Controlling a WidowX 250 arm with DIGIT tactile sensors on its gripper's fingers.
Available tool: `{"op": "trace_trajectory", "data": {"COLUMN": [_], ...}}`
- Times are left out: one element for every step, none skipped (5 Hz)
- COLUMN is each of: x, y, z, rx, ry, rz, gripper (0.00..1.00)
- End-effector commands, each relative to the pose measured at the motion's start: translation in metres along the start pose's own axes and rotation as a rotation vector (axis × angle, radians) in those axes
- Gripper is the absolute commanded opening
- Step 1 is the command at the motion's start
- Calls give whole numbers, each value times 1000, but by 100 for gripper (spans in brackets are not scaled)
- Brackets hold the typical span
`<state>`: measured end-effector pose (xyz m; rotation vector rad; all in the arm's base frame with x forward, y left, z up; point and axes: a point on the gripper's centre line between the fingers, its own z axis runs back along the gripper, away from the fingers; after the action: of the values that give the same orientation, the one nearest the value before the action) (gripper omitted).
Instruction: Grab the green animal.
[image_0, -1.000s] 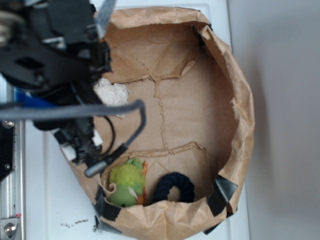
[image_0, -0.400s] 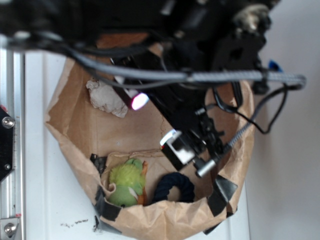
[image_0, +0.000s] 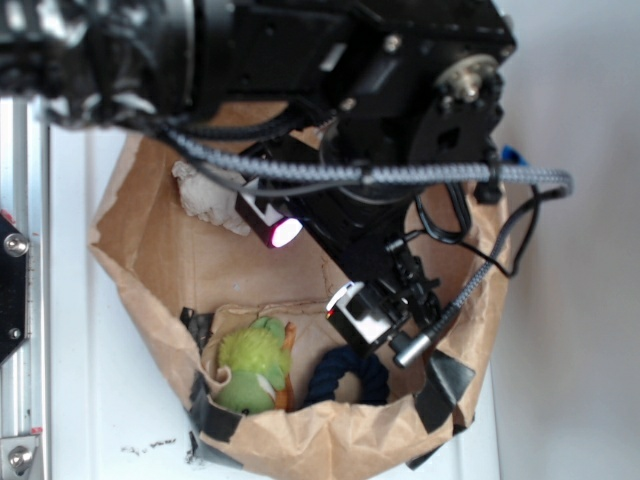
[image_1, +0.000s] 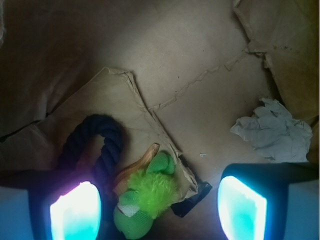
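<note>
The gripper (image_1: 159, 200) is seen with its jaws set wide apart and nothing held, positioned above the floor of a brown paper bag (image_0: 470, 210) that is laid open on the white worktop (image_0: 90, 400). The green animal (image_1: 145, 197) is found lying between the two glowing fingers (image_1: 75, 212), in the bag's corner nearest the worktop's front edge, beside a dark navy rope ring (image_1: 97, 145). A white lumpy wad (image_1: 275, 131) is noted well apart, toward the opposite side of the bag.

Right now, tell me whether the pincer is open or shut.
Open. In the wrist view the pincer has its two lit fingers spread wide, with the green animal lying between them, ungripped.
</note>
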<state>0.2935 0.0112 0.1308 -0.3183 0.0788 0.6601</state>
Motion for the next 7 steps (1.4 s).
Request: {"op": "trace_trajectory", "data": {"x": [0,0,-19,-37,-51,-58,-57], "y": [-2,-2,15,23,26,18,12], "z": [18,18,14,12,2,-11,-20], "rx": [-32,-32,-109,-184,-184,-145,-122], "ry": [-62,-62,-135,-193,-205,-199,-190], "rz": [-15,-15,-20,-10,1,40,75], "gripper": [100,100,100,100,100,100,100]}}
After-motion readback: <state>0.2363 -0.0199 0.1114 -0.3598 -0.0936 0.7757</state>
